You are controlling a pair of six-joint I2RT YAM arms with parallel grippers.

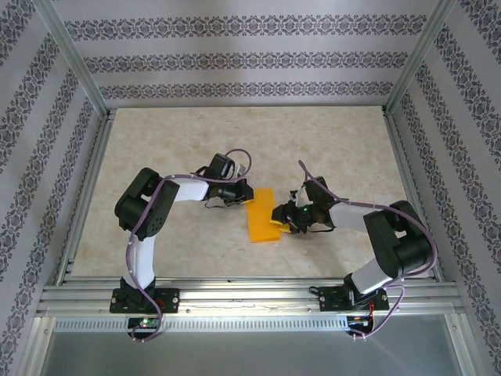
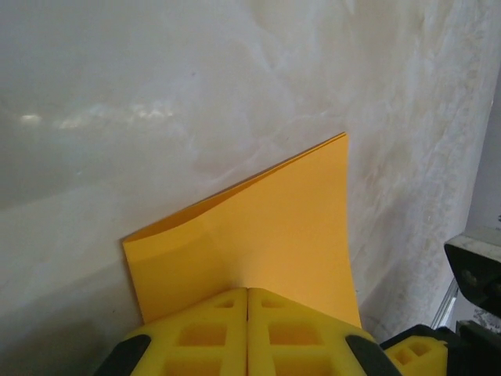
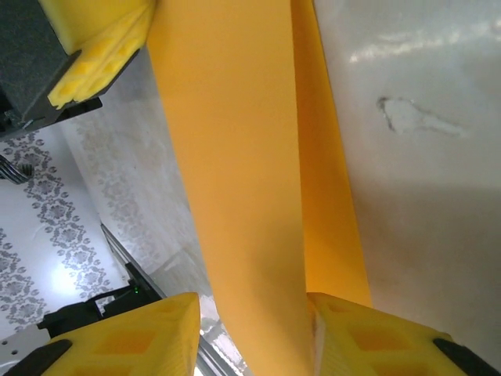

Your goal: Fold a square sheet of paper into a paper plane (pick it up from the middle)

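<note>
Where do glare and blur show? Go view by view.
Top external: even light, sharp, no glare on the table. Left wrist: white glare patches on the tabletop upper left, square sheet of paper crisp. Right wrist: glare streak upper right, the sheet very close and slightly soft.

Left arm (image 1: 141, 254) and right arm (image 1: 399, 239): black joints, white links, purple cables (image 1: 235, 153) looping along, chunky yellow square-pocketed fingers (image 2: 203, 333).

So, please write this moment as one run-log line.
left gripper: shut on orange paper sheet | right gripper: open, straddling sheet | sheet: folded double
</note>
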